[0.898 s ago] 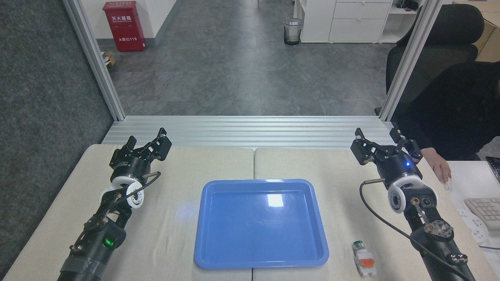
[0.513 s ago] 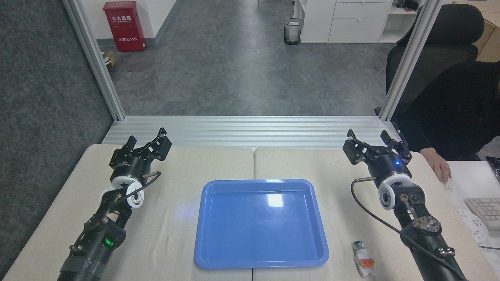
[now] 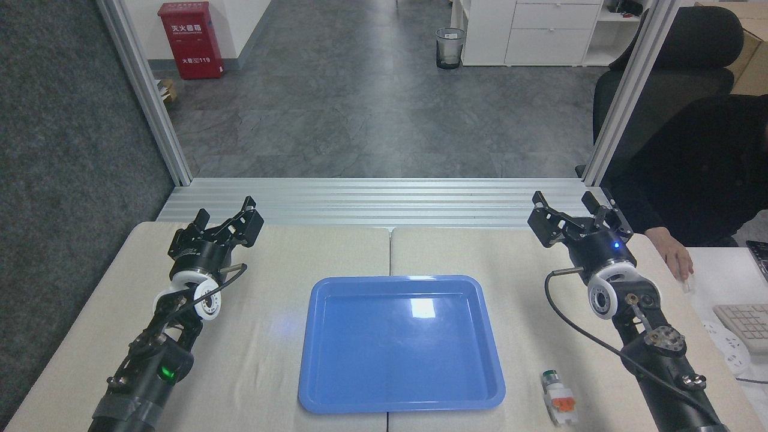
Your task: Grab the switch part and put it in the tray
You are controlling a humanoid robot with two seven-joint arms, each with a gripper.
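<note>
head view | glossy blue plastic tray (image 3: 336,384), rounded corners, raised rim, empty, mid counter (image 3: 270,336) of matte beige | switch part (image 3: 557,397) lies right of tray on counter: white block, orange middle, green-silver cap | left hand (image 3: 225,225) spread, holding nothing | right hand (image 3: 577,213) spread, well beyond switch part | red cabinet (image 3: 190,39), label reads "119"

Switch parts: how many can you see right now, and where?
1. The switch part lies on the table near the front edge, just right of the blue tray, which holds nothing. Neither open gripper carries another.
</note>
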